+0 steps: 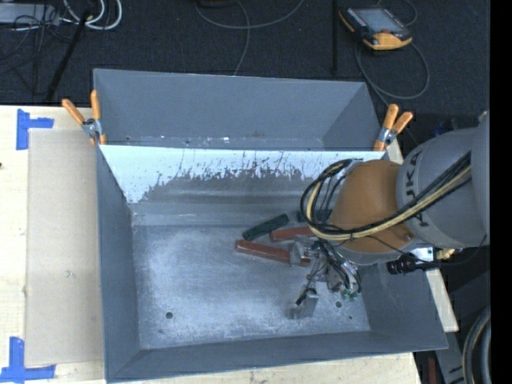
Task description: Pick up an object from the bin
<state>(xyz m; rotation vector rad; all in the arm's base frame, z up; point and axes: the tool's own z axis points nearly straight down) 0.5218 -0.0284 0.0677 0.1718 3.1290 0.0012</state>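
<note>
Low over the right part of the grey metal bin (160, 294), the gripper (307, 296) hangs near the floor beneath the orange-brown wrist cover (364, 202). Whether it is open or closed cannot be told. Just to its left lies a flat reddish-brown strip (260, 250), with a dark green elongated piece (266, 227) close behind it. A clean pick probably calls for straddling the strip across its narrow width, clear of the green piece, before closing.

One grey bin (116, 214) held three long things, right of the frame's centre: one dark green bar (266, 227) and two reddish-brown ones, the upper bar (288, 234) and the lower bar (261, 250).
</note>
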